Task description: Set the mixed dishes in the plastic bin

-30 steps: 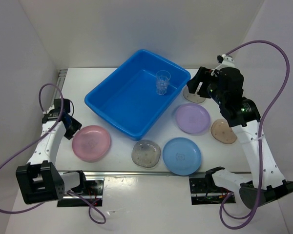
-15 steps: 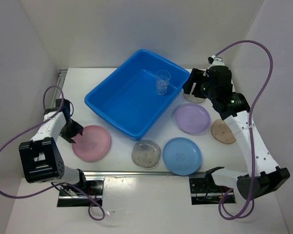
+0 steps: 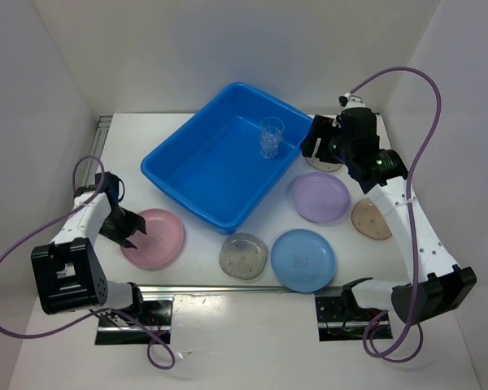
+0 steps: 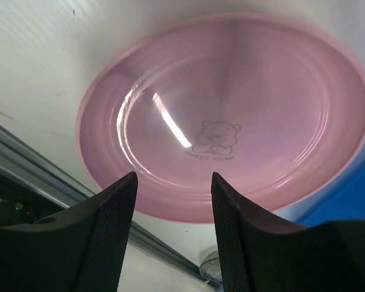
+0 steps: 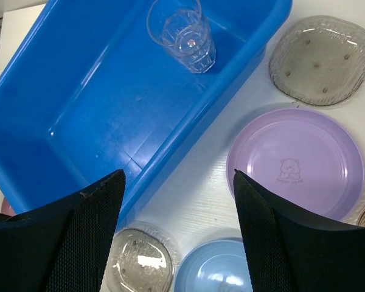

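The blue bin (image 3: 203, 166) stands at mid-table with a clear ribbed cup (image 3: 270, 136) upright inside it. A pink plate (image 3: 159, 240) lies front left. My left gripper (image 3: 132, 231) is open and empty at its left rim; in the left wrist view the plate (image 4: 231, 115) lies just beyond the spread fingers of the gripper (image 4: 173, 182). My right gripper (image 3: 319, 140) is open and empty, held above the bin's right corner. Its wrist view shows the gripper (image 5: 179, 176) over the bin (image 5: 97, 115), cup (image 5: 182, 33) and lavender plate (image 5: 295, 161).
A lavender plate (image 3: 320, 197), a blue plate (image 3: 302, 259) and speckled plates (image 3: 243, 255) (image 3: 372, 219) lie right of and in front of the bin. Another speckled plate (image 3: 325, 162) lies partly under my right gripper. White walls close in both sides.
My left gripper has moved slightly lower at the pink plate's left rim. My right gripper has shifted slightly left, towards the bin's corner.
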Motion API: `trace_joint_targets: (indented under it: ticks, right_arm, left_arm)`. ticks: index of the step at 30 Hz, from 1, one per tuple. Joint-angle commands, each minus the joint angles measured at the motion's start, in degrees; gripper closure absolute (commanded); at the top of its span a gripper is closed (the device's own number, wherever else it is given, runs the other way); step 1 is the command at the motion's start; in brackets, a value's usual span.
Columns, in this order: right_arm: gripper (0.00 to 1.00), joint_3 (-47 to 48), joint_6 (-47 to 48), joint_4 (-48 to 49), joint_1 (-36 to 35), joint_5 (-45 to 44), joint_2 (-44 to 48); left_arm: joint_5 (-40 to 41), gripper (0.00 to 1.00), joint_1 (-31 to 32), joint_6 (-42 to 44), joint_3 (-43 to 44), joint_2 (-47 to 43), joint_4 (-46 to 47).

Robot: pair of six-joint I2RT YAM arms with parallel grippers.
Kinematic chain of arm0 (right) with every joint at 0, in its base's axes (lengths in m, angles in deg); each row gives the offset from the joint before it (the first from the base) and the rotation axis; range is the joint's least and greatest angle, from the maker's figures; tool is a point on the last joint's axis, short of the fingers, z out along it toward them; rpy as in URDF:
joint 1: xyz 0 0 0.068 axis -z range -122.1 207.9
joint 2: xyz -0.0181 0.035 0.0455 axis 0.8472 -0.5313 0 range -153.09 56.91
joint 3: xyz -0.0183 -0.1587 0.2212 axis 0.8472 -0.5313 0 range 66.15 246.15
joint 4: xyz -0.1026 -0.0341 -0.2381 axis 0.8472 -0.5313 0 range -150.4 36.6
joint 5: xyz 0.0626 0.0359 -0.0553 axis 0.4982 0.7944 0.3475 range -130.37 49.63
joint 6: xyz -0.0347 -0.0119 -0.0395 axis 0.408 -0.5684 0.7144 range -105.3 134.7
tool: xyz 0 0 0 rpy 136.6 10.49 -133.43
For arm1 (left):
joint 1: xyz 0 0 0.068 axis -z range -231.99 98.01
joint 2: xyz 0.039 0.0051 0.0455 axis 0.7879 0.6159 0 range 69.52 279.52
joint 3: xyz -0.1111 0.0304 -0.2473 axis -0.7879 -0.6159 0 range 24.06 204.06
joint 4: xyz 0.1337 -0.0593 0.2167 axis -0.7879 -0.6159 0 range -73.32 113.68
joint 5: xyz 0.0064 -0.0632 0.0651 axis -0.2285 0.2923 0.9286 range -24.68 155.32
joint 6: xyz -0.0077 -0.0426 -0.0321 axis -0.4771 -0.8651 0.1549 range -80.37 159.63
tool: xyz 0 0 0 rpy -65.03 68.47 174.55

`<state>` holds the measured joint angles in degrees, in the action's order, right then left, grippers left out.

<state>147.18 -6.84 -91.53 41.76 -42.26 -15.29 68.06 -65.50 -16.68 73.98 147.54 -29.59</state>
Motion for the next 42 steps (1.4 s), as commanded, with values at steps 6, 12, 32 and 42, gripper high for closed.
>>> trace_joint_targets:
  ticks: [6,12,32,42]
  right_arm:
    - [0.23,0.53,0.53,1.65,-0.21,0.84,1.01]
    - [0.23,0.0,0.53,1.65,-0.21,1.36,1.01]
    - [0.23,-1.05,-0.52,2.18,-1.26,3.56,2.59]
    - [0.23,-1.05,-0.52,2.18,-1.88,3.56,3.12]
  left_arm:
    - [-2.56,0.42,3.85,-6.18,-2.97,-3.39,-5.78]
    - [-4.93,0.42,4.91,-8.63,-2.45,-3.4,-6.31]
    - [-9.41,0.49,6.66,-28.84,-7.45,-23.95,-9.04]
    - [-7.49,0.49,7.72,-27.53,-8.51,-17.12,-8.86]
